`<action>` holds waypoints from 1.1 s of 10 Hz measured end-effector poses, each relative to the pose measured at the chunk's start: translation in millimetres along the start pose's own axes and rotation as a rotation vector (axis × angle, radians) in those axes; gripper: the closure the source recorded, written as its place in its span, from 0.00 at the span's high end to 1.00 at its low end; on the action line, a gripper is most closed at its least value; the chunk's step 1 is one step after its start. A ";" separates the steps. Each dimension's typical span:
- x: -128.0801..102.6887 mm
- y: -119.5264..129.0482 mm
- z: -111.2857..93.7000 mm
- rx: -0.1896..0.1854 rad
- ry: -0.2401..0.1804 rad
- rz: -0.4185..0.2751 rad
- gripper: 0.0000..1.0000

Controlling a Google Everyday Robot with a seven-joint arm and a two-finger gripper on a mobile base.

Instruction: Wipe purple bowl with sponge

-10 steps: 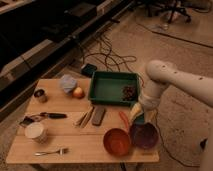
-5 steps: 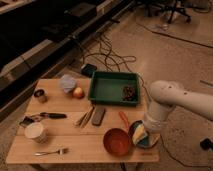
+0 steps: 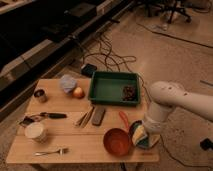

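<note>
The purple bowl [image 3: 132, 129] sits at the table's front right corner, mostly covered; only its dark left rim shows. My gripper [image 3: 142, 133] comes down from the white arm on the right and is above the bowl. It is shut on the sponge [image 3: 138, 134], whose pale yellow face and green edge hang over the bowl.
An orange-red bowl [image 3: 117, 141] touches the purple bowl's left side. A green tray [image 3: 107, 88] stands behind, with a dark grey block [image 3: 98, 115] and a red-handled utensil [image 3: 123, 118] in between. A fruit [image 3: 78, 92], can [image 3: 40, 95], white cup [image 3: 36, 132] and fork [image 3: 52, 151] lie to the left.
The arm has moved across above the bowl, and the yellow sponge now shows against the bowl. The other objects have not moved.
</note>
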State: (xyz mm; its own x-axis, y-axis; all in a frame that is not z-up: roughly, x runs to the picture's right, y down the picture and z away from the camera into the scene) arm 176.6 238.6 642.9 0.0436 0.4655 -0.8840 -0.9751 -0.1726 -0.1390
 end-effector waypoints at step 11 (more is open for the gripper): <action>20.2 -40.5 43.4 -0.054 0.049 0.121 0.00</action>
State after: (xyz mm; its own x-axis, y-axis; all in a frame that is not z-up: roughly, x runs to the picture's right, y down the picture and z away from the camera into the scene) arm 207.5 292.7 650.0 -0.0617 0.3957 -0.9163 -0.9610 -0.2716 -0.0525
